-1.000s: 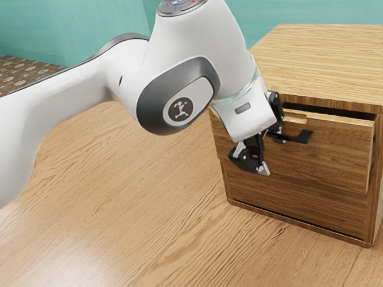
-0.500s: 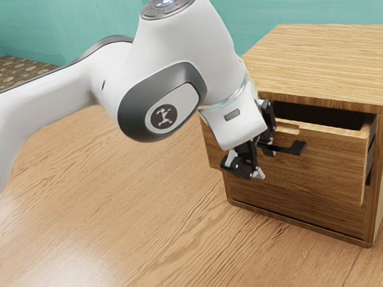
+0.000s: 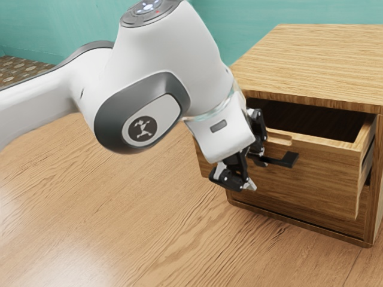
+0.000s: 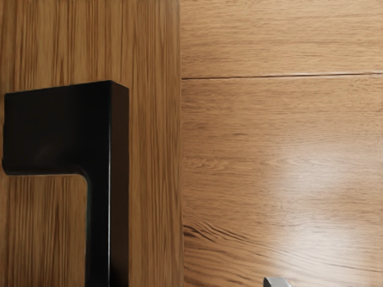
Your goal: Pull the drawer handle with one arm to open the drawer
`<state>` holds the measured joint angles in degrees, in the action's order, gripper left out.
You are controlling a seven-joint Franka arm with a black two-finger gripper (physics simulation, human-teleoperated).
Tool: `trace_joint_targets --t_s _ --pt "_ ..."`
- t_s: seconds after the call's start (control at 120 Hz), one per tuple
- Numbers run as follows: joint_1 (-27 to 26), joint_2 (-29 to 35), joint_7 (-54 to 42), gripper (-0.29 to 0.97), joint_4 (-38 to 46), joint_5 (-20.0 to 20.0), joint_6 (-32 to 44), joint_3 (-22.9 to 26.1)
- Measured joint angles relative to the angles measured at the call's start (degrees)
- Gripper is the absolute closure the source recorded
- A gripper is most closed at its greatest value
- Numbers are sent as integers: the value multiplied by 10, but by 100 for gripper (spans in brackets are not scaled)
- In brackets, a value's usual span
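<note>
Externally, the black two-finger gripper (image 3: 251, 162) stands spread at the part-open wooden drawer's (image 3: 317, 176) black bar handle (image 3: 282, 159); the wrist view shows the handle's corner close up.

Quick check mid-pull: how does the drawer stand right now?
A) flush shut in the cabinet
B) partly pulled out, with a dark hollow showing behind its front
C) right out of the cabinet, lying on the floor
B: the drawer has its front standing forward of the cabinet, the dark hollow shows behind its top edge, and its side runs back into the cabinet.
</note>
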<state>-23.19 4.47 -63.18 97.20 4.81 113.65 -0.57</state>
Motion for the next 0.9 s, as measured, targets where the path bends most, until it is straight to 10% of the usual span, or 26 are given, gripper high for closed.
trace_joint_targets --t_s 0.208,0.9 --pt "-5 29 9 65 26 2 0 2" --pt "11 91 37 57 89 0 -3 30"
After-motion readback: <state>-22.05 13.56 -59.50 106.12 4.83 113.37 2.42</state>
